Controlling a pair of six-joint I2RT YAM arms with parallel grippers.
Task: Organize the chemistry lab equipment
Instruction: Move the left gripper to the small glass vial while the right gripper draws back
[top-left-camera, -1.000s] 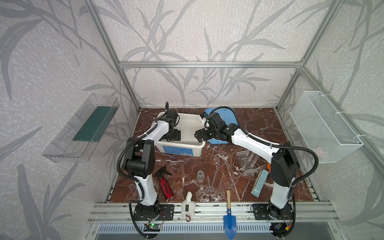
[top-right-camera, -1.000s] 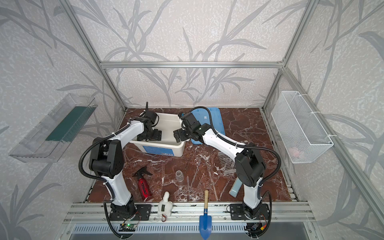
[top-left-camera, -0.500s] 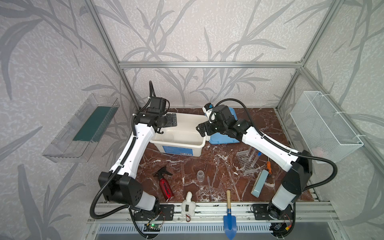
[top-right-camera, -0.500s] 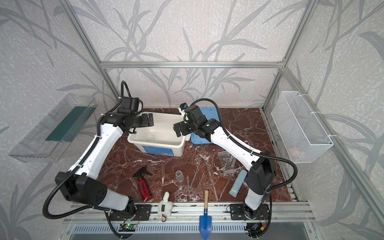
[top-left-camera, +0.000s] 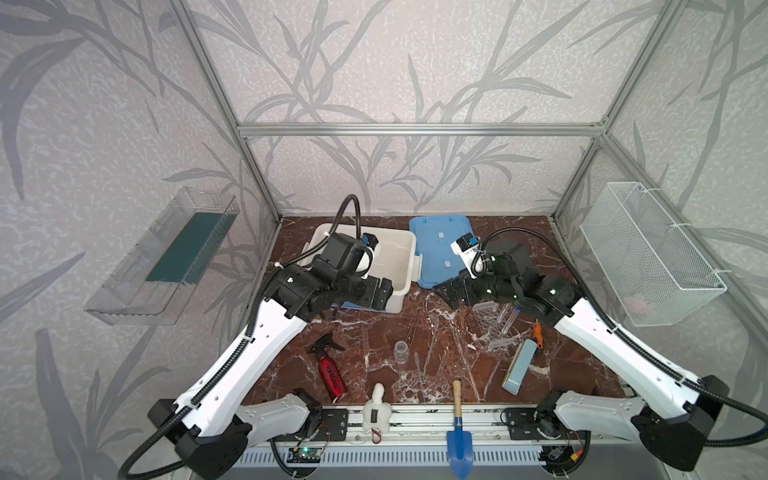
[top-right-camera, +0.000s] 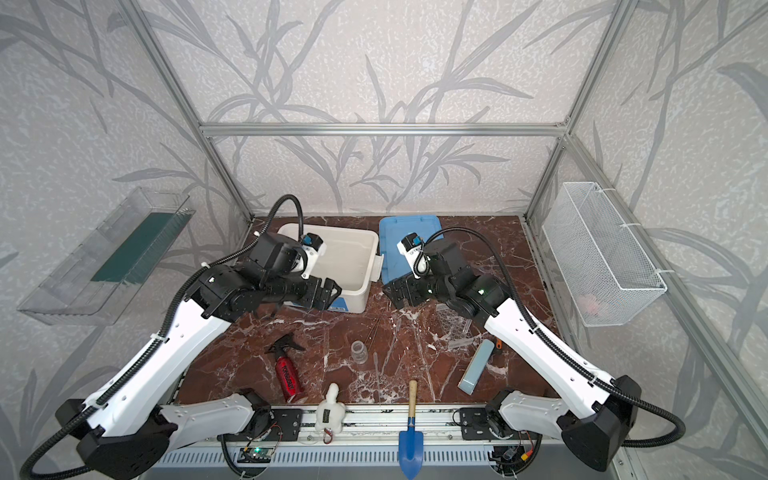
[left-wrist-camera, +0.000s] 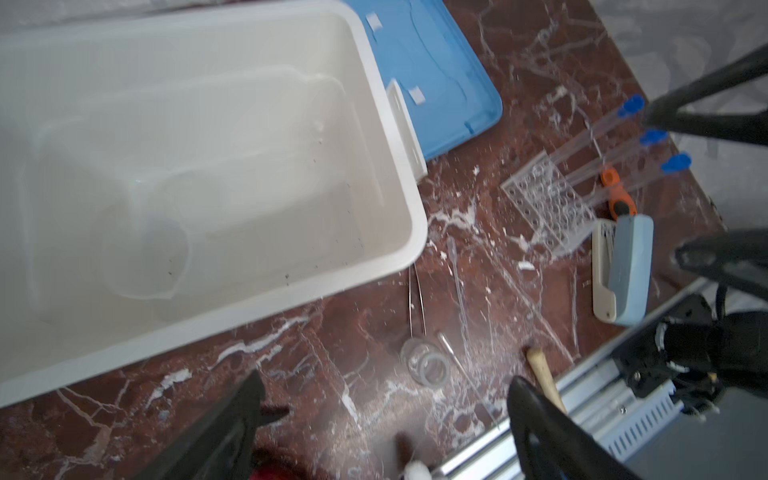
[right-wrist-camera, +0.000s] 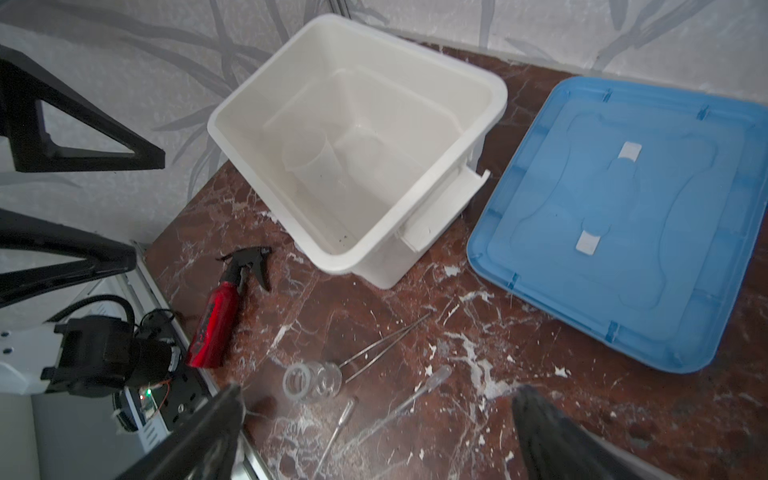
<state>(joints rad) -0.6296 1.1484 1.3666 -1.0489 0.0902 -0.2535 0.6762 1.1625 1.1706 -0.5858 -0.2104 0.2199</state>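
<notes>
A clear beaker (right-wrist-camera: 309, 160) lies inside the white bin (top-left-camera: 410, 246), also seen in the left wrist view as the beaker (left-wrist-camera: 141, 257). On the marble floor stand a small clear glass bottle (top-left-camera: 401, 349), thin rods (right-wrist-camera: 386, 343) and a clear pipette (right-wrist-camera: 419, 388). Long tubes with blue caps (left-wrist-camera: 602, 145) rest on the clear perforated rack (left-wrist-camera: 548, 199). My left gripper (top-left-camera: 384, 293) hovers open over the bin's front right corner. The right gripper (top-left-camera: 446, 291) hangs open in front of the blue lid (top-left-camera: 436, 237). Both hold nothing.
A red spray bottle (top-left-camera: 330, 370), a white figurine (top-left-camera: 376, 413) and a blue trowel (top-left-camera: 457, 432) lie near the front rail. A light blue case (top-left-camera: 517, 365) and an orange tool (top-left-camera: 537, 332) sit beside the rack. A wire basket (top-left-camera: 648, 253) hangs right, a clear shelf (top-left-camera: 166, 257) left.
Both arms have drawn back from the bin toward the front. The left gripper moved from the bin's back left to its front right corner; the right gripper shifted right, off the bin's edge.
</notes>
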